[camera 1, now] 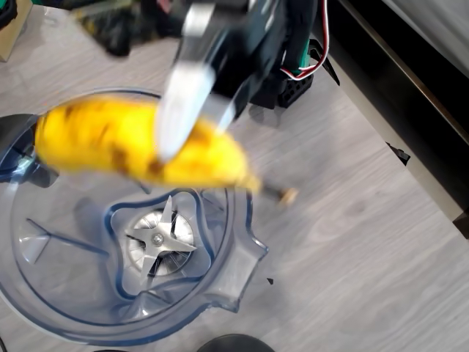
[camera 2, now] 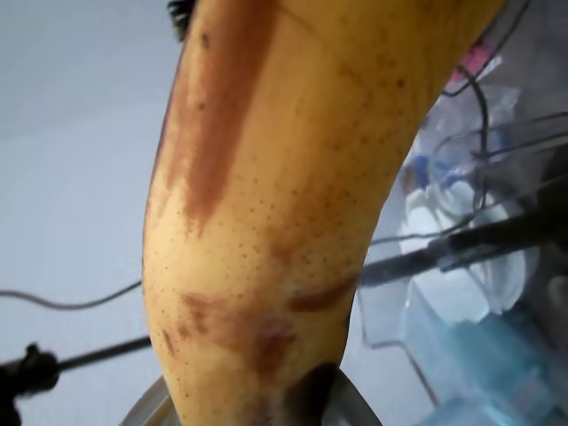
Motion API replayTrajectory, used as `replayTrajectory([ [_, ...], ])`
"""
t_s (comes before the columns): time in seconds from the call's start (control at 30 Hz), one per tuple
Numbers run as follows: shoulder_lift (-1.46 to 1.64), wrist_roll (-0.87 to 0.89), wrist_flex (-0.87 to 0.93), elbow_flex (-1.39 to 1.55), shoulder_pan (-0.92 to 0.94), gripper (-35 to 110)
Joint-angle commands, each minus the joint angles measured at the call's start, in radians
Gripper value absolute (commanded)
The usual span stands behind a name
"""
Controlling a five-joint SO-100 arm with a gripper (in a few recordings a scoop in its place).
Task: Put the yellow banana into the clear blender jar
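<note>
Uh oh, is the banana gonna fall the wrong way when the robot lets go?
It might. The yellow banana hangs crosswise over the clear blender jar, and its stem end sticks out past the rim, so it could catch there or tip onto the table. The gripper seems to pinch it at one narrow spot, and the overhead view is blurred, so it may swing or slip. If it drops straight in, it could hit the blade.

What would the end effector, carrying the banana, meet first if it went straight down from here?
Probably the clear blender jar: the end effector holds the yellow banana above its rim, though height is unclear.
</note>
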Motion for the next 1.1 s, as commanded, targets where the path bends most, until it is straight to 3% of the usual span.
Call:
replayTrajectory([
  [0.0, -0.041, 0.014, -0.066, -0.012, 0.041, 0],
  [0.27, -0.117, 0.009, -0.084, -0.012, 0.032, 2],
  [0.57, -0.138, 0.011, -0.080, -0.003, 0.023, 31],
  [0.8, -0.092, -0.002, -0.041, -0.015, 0.008, 32],
  [1.07, -0.126, -0.012, 0.416, -0.414, -0.100, 31],
])
